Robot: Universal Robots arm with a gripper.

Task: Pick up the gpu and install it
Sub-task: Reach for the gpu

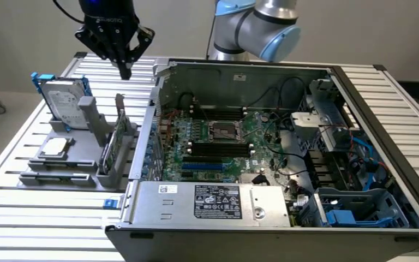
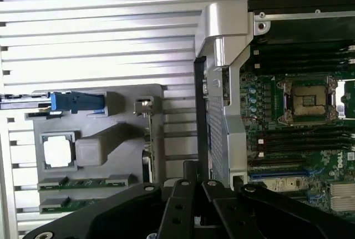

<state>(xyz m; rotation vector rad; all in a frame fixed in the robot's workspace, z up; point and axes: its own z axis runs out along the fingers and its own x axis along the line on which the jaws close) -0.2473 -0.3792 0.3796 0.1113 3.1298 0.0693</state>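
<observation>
Ribbed aluminium slats form the table (image 1: 35, 218), and on it we see two containers. An open computer case (image 1: 268, 240) holds a motherboard (image 1: 217, 147) with a bare CPU socket (image 1: 222, 131) and a power supply (image 1: 217, 199) along its near side. At the exterior view's left of the case, a grey holder (image 1: 57, 177) carries a hard drive (image 1: 67, 106) in a blue frame standing at its far end and a CPU chip (image 1: 55, 146) lying flat. The gpu (image 1: 116, 139) stands on edge in the slot just beside the case wall. Its long axis runs near to far, with its metal bracket (image 1: 119, 106) at the far end, pointing up. Our gripper (image 1: 126, 68) hangs above that far end, apart from the card, fingers pressed together and holding nothing
</observation>
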